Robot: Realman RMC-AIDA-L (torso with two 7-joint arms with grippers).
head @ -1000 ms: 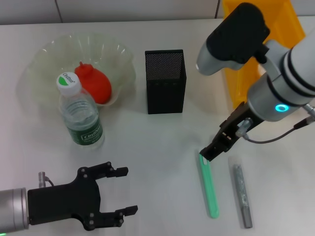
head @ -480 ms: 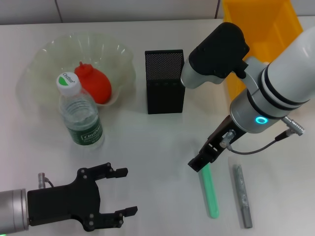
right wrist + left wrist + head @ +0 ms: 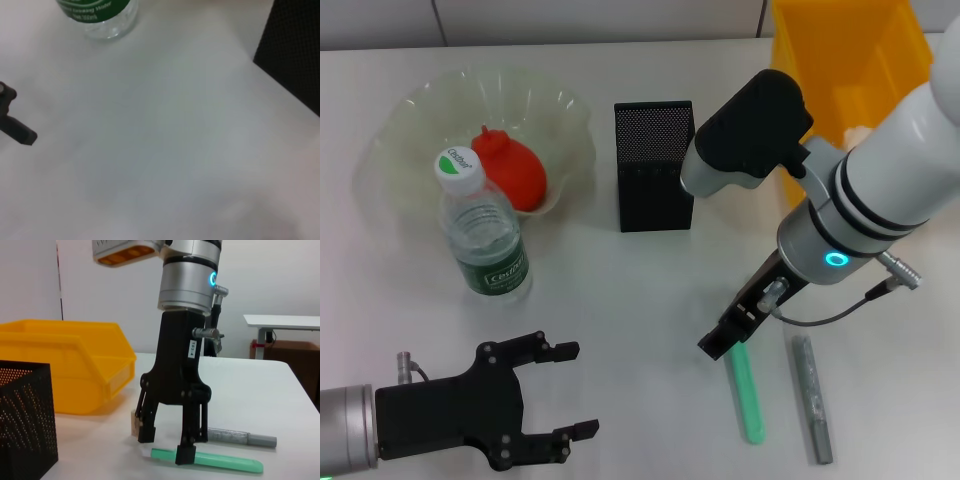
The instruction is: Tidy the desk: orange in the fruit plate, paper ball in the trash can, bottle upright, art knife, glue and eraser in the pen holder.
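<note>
The green art knife (image 3: 748,392) lies flat on the table beside a grey glue stick (image 3: 812,397). My right gripper (image 3: 720,343) hovers open at the knife's far end, nothing between its fingers (image 3: 184,454); it also shows in the left wrist view (image 3: 165,445). There a small beige block (image 3: 135,423) sits by one finger; I cannot tell if it is the eraser. The black mesh pen holder (image 3: 655,165) stands mid-table. The bottle (image 3: 485,235) is upright. An orange-red fruit (image 3: 515,172) rests in the clear fruit plate (image 3: 420,110). My left gripper (image 3: 565,390) is open at the near left.
The yellow trash can (image 3: 850,50) stands at the back right, with a pale lump (image 3: 857,132) inside near its front wall. The right wrist view shows the bottle's base (image 3: 97,15) and a corner of the pen holder (image 3: 295,60).
My right gripper has shifted left and nearer, from over the knife's far tip to just beside it. The left arm and all objects stayed put.
</note>
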